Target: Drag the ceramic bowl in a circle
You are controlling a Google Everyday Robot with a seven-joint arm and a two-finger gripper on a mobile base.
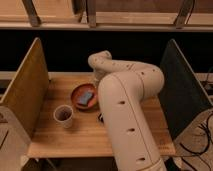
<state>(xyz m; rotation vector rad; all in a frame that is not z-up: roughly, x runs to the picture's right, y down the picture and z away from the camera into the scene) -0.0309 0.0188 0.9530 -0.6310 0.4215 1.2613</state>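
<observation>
Resting on wooden table [75, 137]: ceramic bowl [84, 96], jaws [96, 86] beside.

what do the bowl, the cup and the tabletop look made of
Shallow reddish-brown bowl: likely terracotta ceramic, matte earthy surface. Small white cup: probably glazed ceramic, though paper is possible. Tabletop: light wood with plank lines. The robot's hand is hidden behind its arm, beside the bowl.

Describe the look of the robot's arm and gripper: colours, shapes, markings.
The arm is a thick, smooth cream-white shell of rounded tubular segments with small dark dots along it. No cables show. The gripper is a small dark part, mostly hidden behind the arm, beside the bowl.
</observation>
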